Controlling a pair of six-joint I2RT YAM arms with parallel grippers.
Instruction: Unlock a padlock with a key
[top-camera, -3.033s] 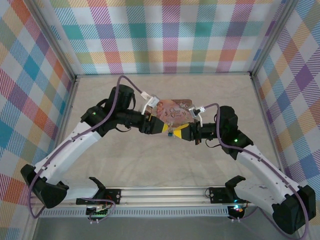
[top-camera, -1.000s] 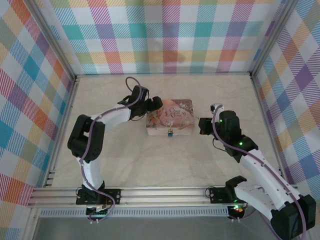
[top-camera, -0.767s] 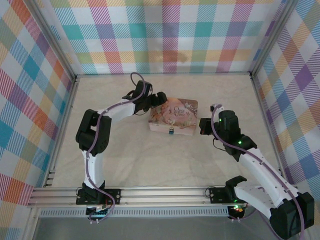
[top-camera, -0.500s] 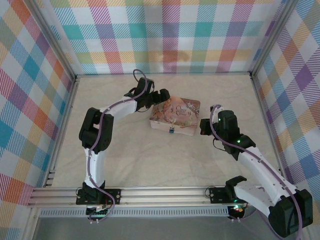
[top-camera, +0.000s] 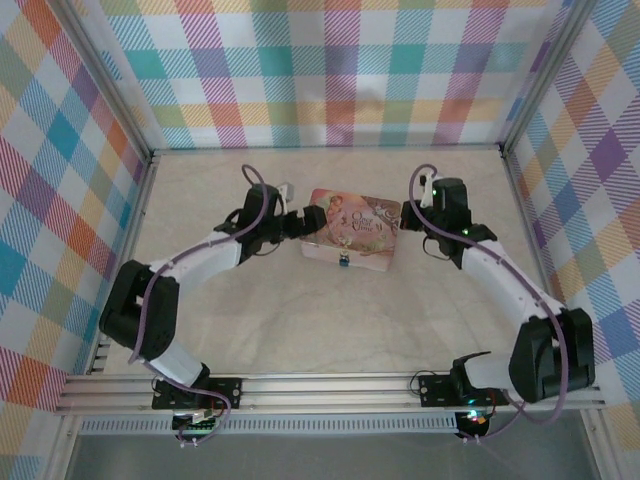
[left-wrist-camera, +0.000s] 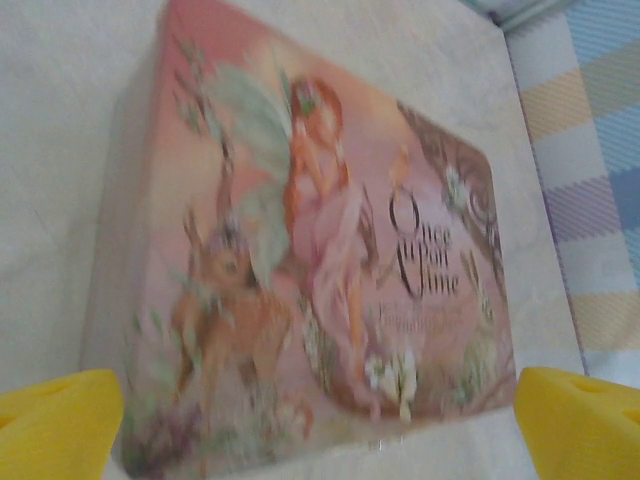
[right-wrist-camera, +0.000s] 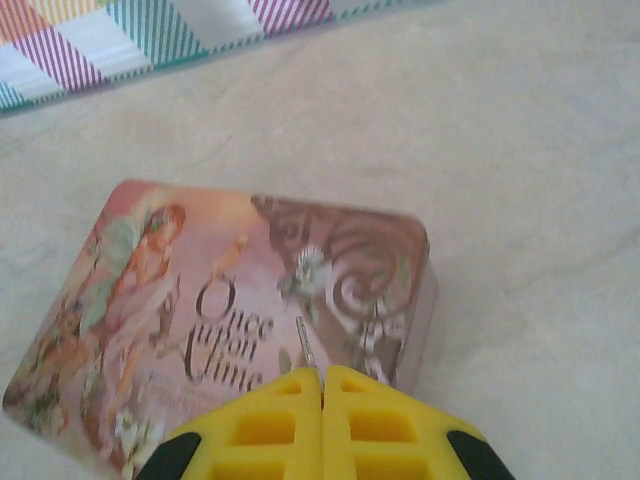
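Your left tool (top-camera: 308, 222) stands open at the tin's (top-camera: 360, 224) 9 o'clock, your right tool (right-wrist-camera: 322, 385) at 3 o'clock pinches the key (right-wrist-camera: 304, 343), and the padlock (top-camera: 343, 263) sits at its 6 o'clock.

- The pink tin box (top-camera: 355, 228) is lying on the table (top-camera: 300, 320).
- The padlock (top-camera: 343, 262) is sitting against the box's near side.
- The left gripper (top-camera: 306, 222) is pointing at the box's left end.
- The right gripper (top-camera: 408, 216) is hovering just beside its right end.
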